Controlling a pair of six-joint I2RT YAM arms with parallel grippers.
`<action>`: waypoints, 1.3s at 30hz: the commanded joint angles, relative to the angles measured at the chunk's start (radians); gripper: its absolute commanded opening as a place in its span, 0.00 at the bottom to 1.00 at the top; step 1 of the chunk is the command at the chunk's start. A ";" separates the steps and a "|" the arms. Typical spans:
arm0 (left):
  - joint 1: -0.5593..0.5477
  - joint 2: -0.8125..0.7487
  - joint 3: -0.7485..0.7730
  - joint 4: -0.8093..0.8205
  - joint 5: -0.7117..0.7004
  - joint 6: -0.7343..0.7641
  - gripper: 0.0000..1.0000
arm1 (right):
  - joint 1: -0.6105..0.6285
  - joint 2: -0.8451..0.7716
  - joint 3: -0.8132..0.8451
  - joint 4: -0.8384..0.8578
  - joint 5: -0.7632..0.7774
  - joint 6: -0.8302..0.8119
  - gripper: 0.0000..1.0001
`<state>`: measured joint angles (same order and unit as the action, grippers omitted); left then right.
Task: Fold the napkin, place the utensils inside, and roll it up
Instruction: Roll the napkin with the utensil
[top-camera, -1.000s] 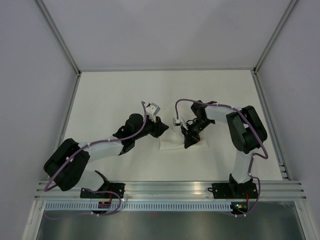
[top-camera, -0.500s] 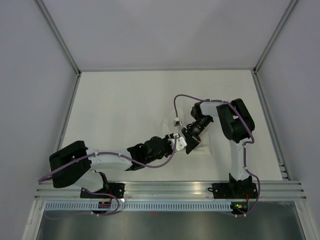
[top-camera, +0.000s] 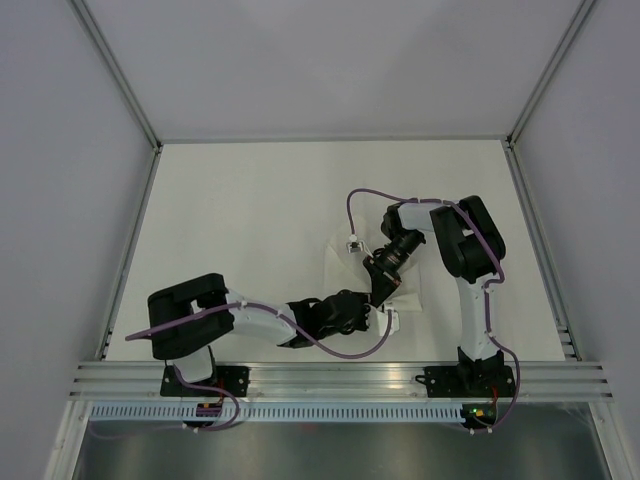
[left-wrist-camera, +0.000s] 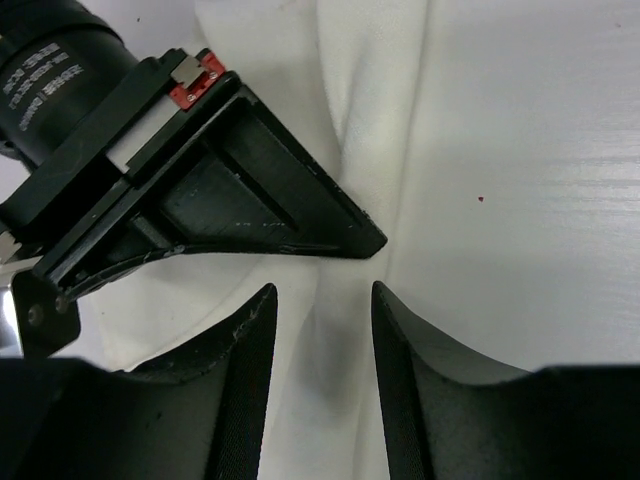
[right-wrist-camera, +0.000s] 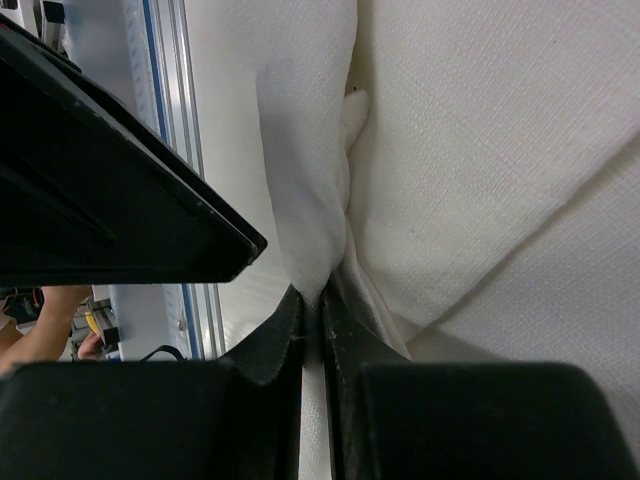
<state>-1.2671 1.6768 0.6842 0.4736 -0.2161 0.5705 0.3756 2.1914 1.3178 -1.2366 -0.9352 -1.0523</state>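
step: folding; napkin (top-camera: 340, 255) lies crumpled beneath the right gripper (right-wrist-camera: 312, 300).
right gripper: pinching a raised napkin fold.
left gripper (left-wrist-camera: 322, 295): parted, empty, just beside the right gripper.
next: left likely needs to clamp cloth there.

- From above, the left arm (top-camera: 325, 313) and right arm (top-camera: 398, 248) cover much of the napkin (top-camera: 342, 262); its outline blurs into the white surface (top-camera: 230, 220).
- The pinched fold disappears between the right fingers (right-wrist-camera: 262, 395).
- Both wrist views crop the napkin's edges.
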 joint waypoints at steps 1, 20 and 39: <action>-0.003 0.046 0.040 0.014 0.034 0.094 0.48 | -0.001 0.047 0.001 0.112 0.138 -0.044 0.04; 0.043 0.127 0.071 -0.128 0.158 0.005 0.15 | -0.001 0.050 0.004 0.112 0.136 -0.038 0.03; 0.184 0.175 0.206 -0.441 0.526 -0.188 0.02 | -0.046 -0.177 0.041 0.209 0.118 0.128 0.80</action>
<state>-1.1027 1.8004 0.8928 0.1898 0.1642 0.4847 0.3504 2.0632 1.3148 -1.2274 -0.8856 -0.9459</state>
